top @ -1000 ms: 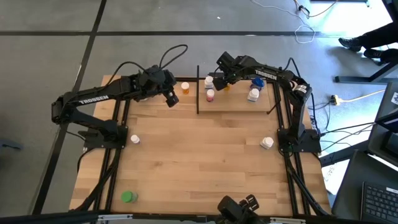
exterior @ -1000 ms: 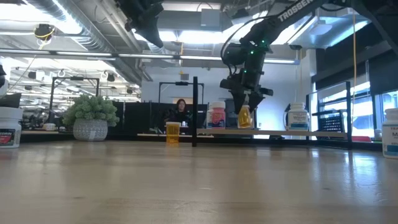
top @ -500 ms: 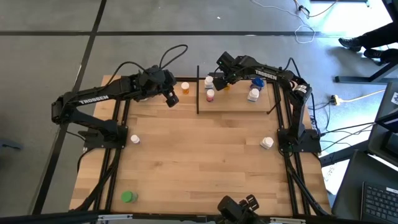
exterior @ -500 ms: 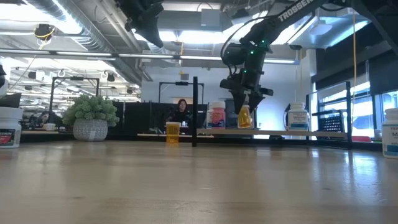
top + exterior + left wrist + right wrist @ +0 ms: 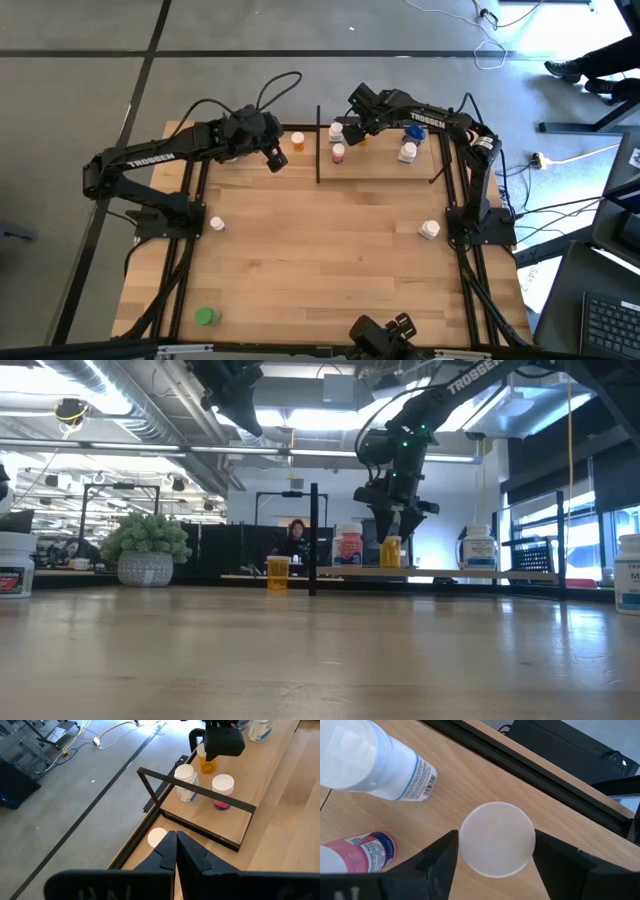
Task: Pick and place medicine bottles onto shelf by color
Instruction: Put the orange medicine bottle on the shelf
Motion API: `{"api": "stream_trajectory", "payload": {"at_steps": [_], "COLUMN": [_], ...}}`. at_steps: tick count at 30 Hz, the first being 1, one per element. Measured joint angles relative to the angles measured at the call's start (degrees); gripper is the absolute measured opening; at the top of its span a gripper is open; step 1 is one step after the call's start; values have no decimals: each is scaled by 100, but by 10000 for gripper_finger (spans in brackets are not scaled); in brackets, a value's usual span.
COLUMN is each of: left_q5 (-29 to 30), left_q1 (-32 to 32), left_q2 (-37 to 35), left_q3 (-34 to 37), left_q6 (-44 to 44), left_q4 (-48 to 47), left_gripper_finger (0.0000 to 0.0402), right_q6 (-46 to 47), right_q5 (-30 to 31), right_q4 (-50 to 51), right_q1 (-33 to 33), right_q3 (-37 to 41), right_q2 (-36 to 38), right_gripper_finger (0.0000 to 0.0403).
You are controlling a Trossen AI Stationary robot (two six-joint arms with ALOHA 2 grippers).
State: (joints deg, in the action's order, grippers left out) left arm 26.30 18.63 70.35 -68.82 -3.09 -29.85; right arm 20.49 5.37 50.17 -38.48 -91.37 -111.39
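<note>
My right gripper (image 5: 358,128) hangs over the wood shelf (image 5: 385,168), pointing down, open. Its fingers flank the white cap (image 5: 497,840) of an orange bottle (image 5: 390,552) that stands upright on the shelf board. A white bottle (image 5: 336,131) and a pink bottle (image 5: 338,152) stand beside it, and a blue one (image 5: 412,130) and a white one (image 5: 407,152) farther right. My left gripper (image 5: 275,160) is shut and empty, high over the table left of the shelf, near a second orange bottle (image 5: 298,141) standing on the table. My right gripper's fingers (image 5: 442,857) stand close on either side of the orange bottle's white cap, coming from above. I cannot tell whether they touch it. The bottle rests on the shelf board by its base.
Loose bottles stand on the table: white at left (image 5: 217,224), white at right (image 5: 429,230), green near the front left (image 5: 206,317). Black posts (image 5: 318,145) edge the shelf. A potted plant (image 5: 147,550) and a person show beyond the table.
The orange bottle hung tilted and lifted under my right gripper. It has dropped a little and now stands upright on the shelf board. The gripper has kept its place.
</note>
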Motion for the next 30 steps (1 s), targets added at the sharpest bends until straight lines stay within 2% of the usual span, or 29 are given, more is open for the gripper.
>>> {"api": "stream_trajectory", "payload": {"at_steps": [7,12,30], "left_q5": [0,0,0], "left_q1": [0,0,0], "left_q2": [0,0,0], "left_q3": [0,0,0], "left_q6": [0,-2,-4], "left_q4": [-2,-2,-2], "left_gripper_finger": [0,0,0], "right_q6": [-14,-34,-142], "right_q5": [-4,-248,-245], "right_q4": [3,15,7], "right_q1": [1,0,2], "right_q3": [0,0,0], "right_q2": [1,2,181], "right_gripper_finger": [244,244,244]}}
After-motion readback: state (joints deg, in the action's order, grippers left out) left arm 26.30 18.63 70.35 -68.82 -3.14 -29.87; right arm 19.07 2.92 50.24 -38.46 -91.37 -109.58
